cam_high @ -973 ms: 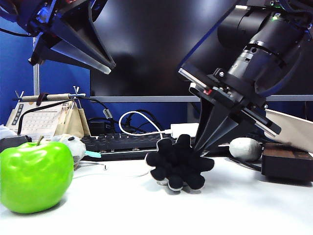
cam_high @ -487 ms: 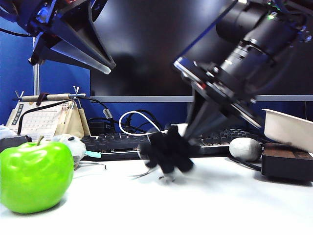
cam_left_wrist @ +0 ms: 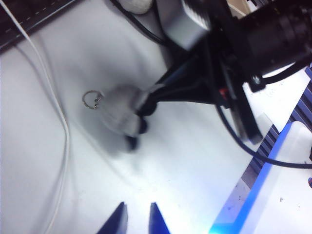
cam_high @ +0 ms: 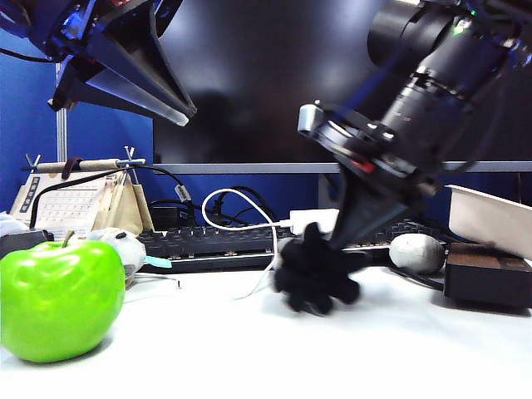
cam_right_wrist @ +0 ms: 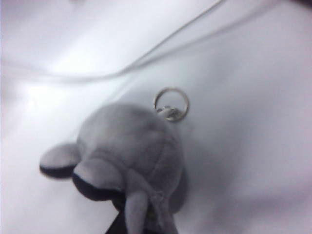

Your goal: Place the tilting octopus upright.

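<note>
Right fingers seemingly pinching octopus.

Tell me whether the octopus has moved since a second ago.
Yes. Held by the shut right gripper, the octopus has shifted right, toward the grey oval lump, and turned. The open left gripper hangs above.

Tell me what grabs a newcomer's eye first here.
The right gripper, shut on the small grey-and-black plush octopus, holds it at mid-table with its black underside towards the exterior camera. A glossy bright green apple fills the near left corner. The left gripper hangs open, high at the upper left.
</note>
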